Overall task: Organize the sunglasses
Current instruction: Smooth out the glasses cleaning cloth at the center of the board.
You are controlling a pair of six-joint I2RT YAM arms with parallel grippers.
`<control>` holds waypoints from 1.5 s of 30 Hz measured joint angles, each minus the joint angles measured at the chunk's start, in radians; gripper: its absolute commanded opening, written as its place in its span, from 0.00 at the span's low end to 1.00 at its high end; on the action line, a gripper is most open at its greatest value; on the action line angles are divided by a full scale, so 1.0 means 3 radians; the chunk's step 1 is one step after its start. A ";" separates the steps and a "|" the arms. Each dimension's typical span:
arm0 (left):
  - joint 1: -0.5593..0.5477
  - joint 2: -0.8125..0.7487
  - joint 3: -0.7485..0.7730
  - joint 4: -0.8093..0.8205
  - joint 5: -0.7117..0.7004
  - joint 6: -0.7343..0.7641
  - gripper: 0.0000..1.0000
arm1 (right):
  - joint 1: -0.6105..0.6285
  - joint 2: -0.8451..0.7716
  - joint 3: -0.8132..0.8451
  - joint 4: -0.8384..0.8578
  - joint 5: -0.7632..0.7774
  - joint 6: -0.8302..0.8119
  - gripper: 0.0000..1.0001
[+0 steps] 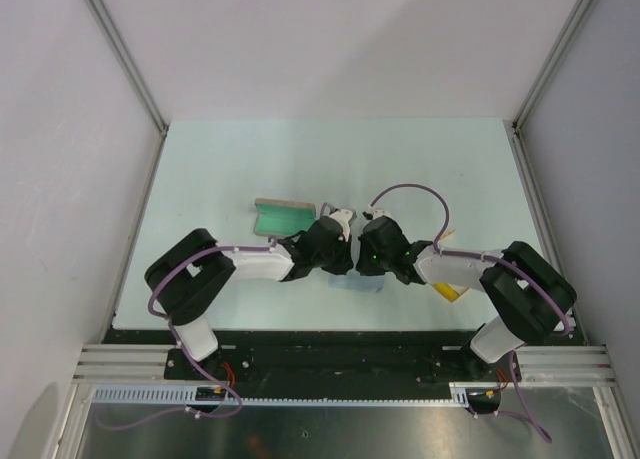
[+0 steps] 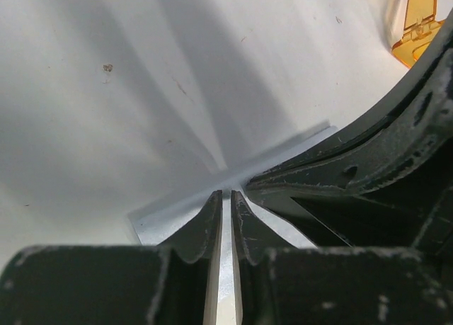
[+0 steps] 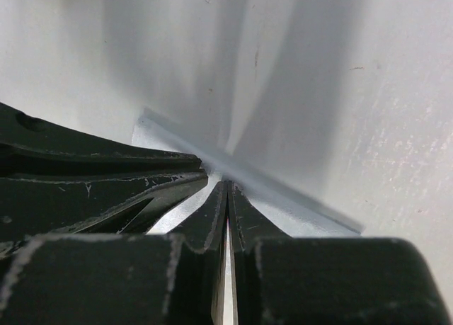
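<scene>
**At table centre: a two-sided pinch**

Mid-table, the left gripper [image 1: 345,249] and right gripper [image 1: 368,252] meet tip to tip, almost touching.

Left wrist view: the left fingers [image 2: 211,222] are pressed nearly together on a raised fold of thin pale blue cloth [image 2: 166,215]. A pale strip of it runs between the pads.

Right wrist view: the right fingers [image 3: 211,215] are pressed together on the same cloth from the opposite side, with the sheet ridged up to their tips.

The cloth lies on the whitish tabletop [image 1: 250,159]. From above it is only partly hidden under the grippers.

The small sunglasses with translucent yellow-orange lenses and frame [image 1: 449,290] lie on the table right of centre, toward the near edge. They are mostly covered by the right forearm and sit apart from both gripper tips.

An open grey-beige rectangular case with green lining [image 1: 280,219] sits just left of the left gripper, slightly farther back.
</scene>
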 measured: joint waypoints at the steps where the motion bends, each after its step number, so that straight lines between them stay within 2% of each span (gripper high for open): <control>1: 0.0000 0.0008 0.0000 0.0001 0.0003 -0.0003 0.13 | 0.0000 0.0001 0.0000 -0.0001 0.0000 0.0009 0.05; 22: 0.0000 0.0064 -0.0013 0.0027 -0.0111 -0.0117 0.10 | -0.0184 -0.0034 -0.0029 -0.0121 0.0061 0.0125 0.04; 35: -0.0001 0.0064 -0.0013 0.0027 -0.0122 -0.0116 0.10 | -0.0318 -0.0439 -0.0295 -0.0398 0.0111 0.0075 0.04; 41: -0.0001 0.0064 -0.0013 0.0025 -0.0123 -0.0116 0.11 | -0.0444 -0.0735 -0.0342 -0.0638 0.0298 0.0015 0.07; 45: -0.0001 0.0064 -0.0013 0.0025 -0.0125 -0.0117 0.15 | -0.0477 -0.0928 -0.0346 -0.0673 0.0323 -0.0041 0.11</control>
